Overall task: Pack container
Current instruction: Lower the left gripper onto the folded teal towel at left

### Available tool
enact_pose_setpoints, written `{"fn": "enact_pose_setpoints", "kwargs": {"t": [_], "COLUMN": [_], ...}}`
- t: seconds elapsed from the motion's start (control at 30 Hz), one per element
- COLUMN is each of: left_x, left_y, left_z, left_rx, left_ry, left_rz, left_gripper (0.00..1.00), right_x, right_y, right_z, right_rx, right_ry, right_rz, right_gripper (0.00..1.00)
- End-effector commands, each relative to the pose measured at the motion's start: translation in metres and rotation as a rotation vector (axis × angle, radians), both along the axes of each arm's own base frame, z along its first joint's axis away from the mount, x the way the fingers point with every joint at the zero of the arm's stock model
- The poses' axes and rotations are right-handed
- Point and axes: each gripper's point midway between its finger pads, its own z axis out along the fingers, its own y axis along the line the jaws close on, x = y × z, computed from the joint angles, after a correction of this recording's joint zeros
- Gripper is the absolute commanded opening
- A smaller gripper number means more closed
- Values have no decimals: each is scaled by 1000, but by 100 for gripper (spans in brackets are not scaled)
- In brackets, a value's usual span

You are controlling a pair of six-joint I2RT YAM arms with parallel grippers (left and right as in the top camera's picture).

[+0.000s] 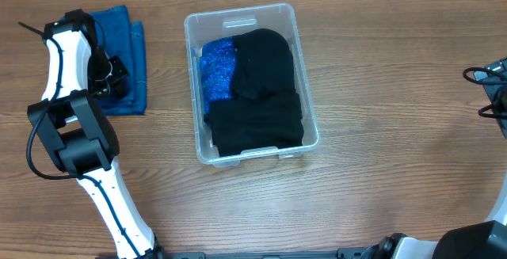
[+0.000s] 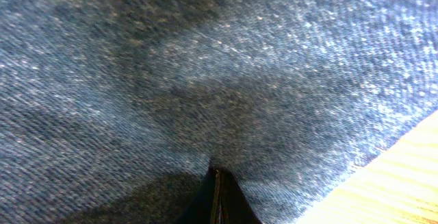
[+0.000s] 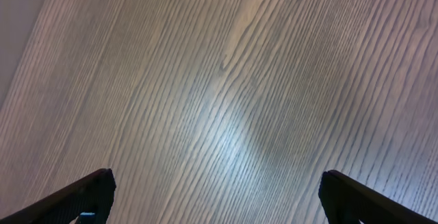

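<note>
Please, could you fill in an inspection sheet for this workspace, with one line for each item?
Surface: wooden table, no spills seen.
Job's things: clear container mid-table, holding black cloths and a sparkly blue cloth; a folded denim cloth lies outside, to its left.
Clutter: nothing seen.
Grippers: left gripper shut, tips against the denim cloth, a pinch cannot be told; right gripper open over bare table.
Cables: black cable looped beside the left arm; second cable at the right edge.
Surroundings: grey strip past the table edge; otherwise nothing seen.
</note>
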Motion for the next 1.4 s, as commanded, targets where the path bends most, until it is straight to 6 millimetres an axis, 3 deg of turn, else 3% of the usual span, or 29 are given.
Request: {"fn": "enact_pose_setpoints", "kwargs": {"t": [0.0, 0.1, 0.27, 0.37, 0.47, 0.57, 0.7, 0.97, 1.17, 1.37], "left_x": [16, 36, 80, 103, 116, 115, 105, 77, 56, 30], "left_y": [-32, -20, 27, 46, 55, 72, 87, 108, 92, 40], "left_z": [22, 59, 129, 140, 122, 96, 57, 4, -18, -40], "left_rx": [-65, 10, 276, 382, 415, 472, 496, 465, 360, 104], "left_ry": [-64, -174, -419, -510, -524, -474, -384, -233, -159, -68], "left_rz": [-61, -64, -29, -38, -82, -58, -45, -15, 24, 68], "left_gripper": [4, 4, 4, 4, 4, 4, 4, 4, 6, 4], "right_x": [0, 0, 0, 0, 0, 0, 0, 0, 0, 0], "right_y": [-1, -1, -1, -1, -1, -1, -1, -1, -1, -1], "right_z": [-1, -1, -1, -1, -1, -1, -1, -1, -1, -1], "right_rx": [4, 4, 4, 4, 4, 4, 4, 4, 4, 4], "right_ry": [-4, -4, -4, -4, -4, -4, -4, -4, -4, -4], "right_rz": [-9, -9, -9, -9, -9, -9, -9, -9, -9, -9], "right_gripper": [100, 100, 100, 100, 100, 100, 100, 100, 100, 100]}}
